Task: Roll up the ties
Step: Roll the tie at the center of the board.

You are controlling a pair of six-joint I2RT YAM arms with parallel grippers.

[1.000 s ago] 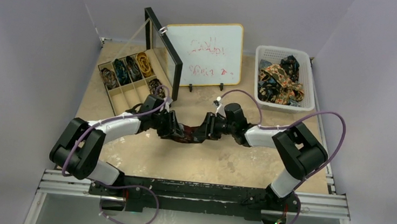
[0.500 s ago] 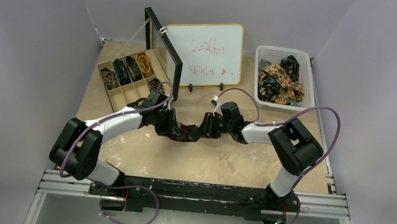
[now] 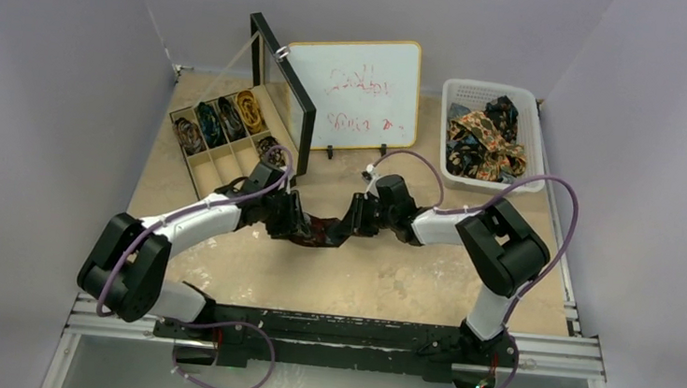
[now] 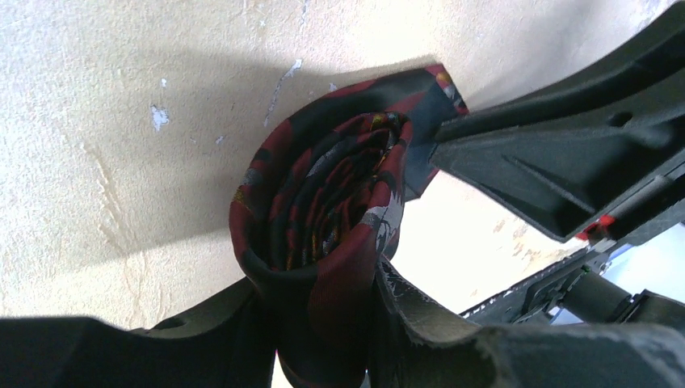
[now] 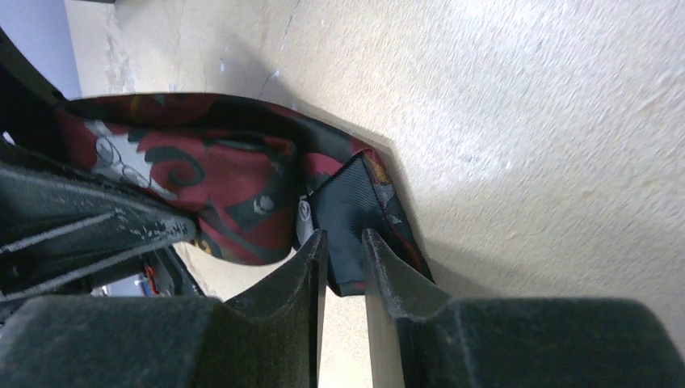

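Note:
A dark maroon patterned tie (image 3: 321,230) lies between my two grippers at the table's middle. In the left wrist view it is a rolled coil (image 4: 323,210), and my left gripper (image 4: 323,323) is shut on the coil's side. My left gripper also shows in the top view (image 3: 292,221). My right gripper (image 5: 343,242) is shut on the tie's loose end (image 5: 347,210), whose dark lining faces the camera. My right gripper sits just right of the coil in the top view (image 3: 348,223). More ties (image 3: 485,136) lie loose in a white basket (image 3: 535,145).
A wooden divider box (image 3: 193,171) at the back left holds several rolled ties (image 3: 234,117), its black lid (image 3: 279,80) standing open. A small whiteboard (image 3: 358,92) stands at the back centre. Purple cables loop over both arms.
Both grippers have stayed in nearly the same place, and the right one has just closed on the maroon tie. The right arm's elbow has swung left.

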